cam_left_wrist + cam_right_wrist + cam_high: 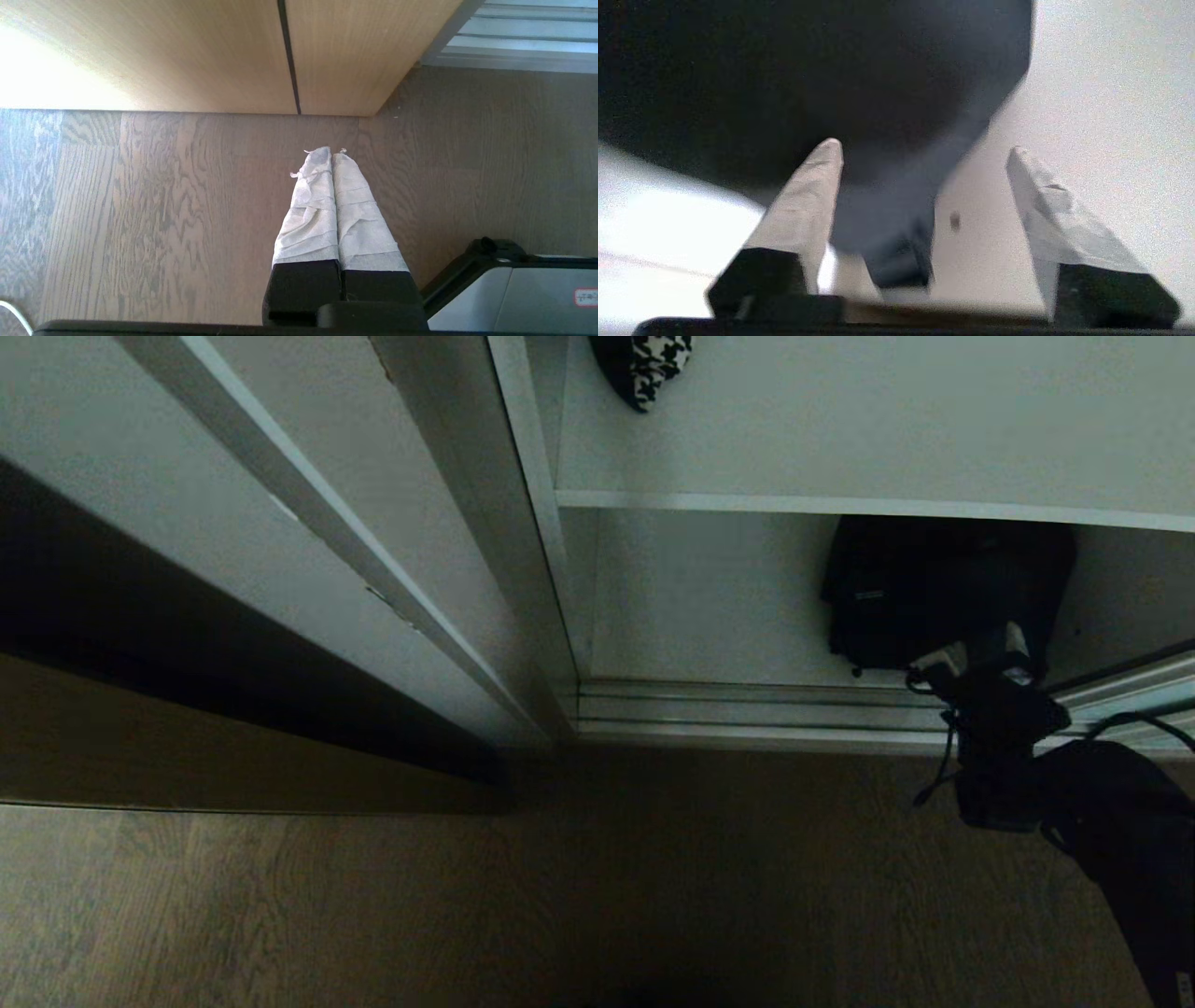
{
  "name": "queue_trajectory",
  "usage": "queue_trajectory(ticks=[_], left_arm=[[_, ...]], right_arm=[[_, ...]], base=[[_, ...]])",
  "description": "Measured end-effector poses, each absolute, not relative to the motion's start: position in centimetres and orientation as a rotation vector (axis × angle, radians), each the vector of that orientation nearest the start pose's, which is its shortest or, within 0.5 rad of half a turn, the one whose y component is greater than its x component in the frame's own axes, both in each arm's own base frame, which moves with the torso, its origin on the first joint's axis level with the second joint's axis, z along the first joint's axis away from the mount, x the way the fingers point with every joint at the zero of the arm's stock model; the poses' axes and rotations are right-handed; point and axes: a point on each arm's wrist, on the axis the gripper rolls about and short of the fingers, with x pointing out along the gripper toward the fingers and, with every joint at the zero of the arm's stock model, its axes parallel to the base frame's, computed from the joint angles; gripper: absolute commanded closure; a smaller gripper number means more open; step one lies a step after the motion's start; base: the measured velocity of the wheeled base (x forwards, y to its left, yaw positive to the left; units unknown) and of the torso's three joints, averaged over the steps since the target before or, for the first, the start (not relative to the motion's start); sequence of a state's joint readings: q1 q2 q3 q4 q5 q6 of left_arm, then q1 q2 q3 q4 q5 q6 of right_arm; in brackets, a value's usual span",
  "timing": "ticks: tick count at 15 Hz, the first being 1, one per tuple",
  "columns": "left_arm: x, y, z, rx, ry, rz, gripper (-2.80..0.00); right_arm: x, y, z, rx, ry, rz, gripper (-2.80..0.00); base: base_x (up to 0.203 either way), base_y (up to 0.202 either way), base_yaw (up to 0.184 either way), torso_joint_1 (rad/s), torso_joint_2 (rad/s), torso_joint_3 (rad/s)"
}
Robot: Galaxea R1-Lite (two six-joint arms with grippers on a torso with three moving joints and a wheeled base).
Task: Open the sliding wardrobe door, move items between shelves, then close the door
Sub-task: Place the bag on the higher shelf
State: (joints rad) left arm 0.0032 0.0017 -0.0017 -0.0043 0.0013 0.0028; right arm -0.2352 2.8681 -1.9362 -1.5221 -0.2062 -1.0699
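Observation:
The wardrobe stands open. The black fabric bag [943, 593] lies on the lower shelf [709, 616], under the upper shelf's front edge [840, 506]. The houndstooth cloth [642, 369] rests on the upper shelf. My right gripper [980, 651] reaches into the lower compartment at the bag's near side. In the right wrist view the right gripper [923, 154] is open, the bag [808, 70] fills the space ahead, and a dark part of it hangs loose between the fingers. The sliding wardrobe door [1144, 686] shows as a silver-framed strip at the right edge. My left gripper [331, 151] is shut and empty over the floor.
Silver floor rails [747, 714] run along the wardrobe's front. A white side panel [448, 523] bounds the opening on the left. Wood floor [560, 896] lies in front. A light wood cabinet front [187, 56] stands ahead of the left gripper.

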Motion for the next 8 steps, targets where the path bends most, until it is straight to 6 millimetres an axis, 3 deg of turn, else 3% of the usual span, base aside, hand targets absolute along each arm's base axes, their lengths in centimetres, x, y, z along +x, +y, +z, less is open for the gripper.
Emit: queue_trajectory(ticks=[4, 8], left_arm=[[-2.3, 0.0, 7.6, 0.003, -0.004, 0.004, 0.00], [-2.3, 0.0, 7.6, 0.003, -0.004, 0.004, 0.00]], right_arm=[[52.1, -14.7, 1.9, -1.052, -0.203, -0.706, -2.80], [51.9, -16.2, 0.9, -0.975, -0.095, -0.775, -2.80]], base=[[0.000, 0.000, 0.000, 0.000, 0.00, 0.000], [0.000, 0.000, 0.000, 0.000, 0.00, 0.000]])
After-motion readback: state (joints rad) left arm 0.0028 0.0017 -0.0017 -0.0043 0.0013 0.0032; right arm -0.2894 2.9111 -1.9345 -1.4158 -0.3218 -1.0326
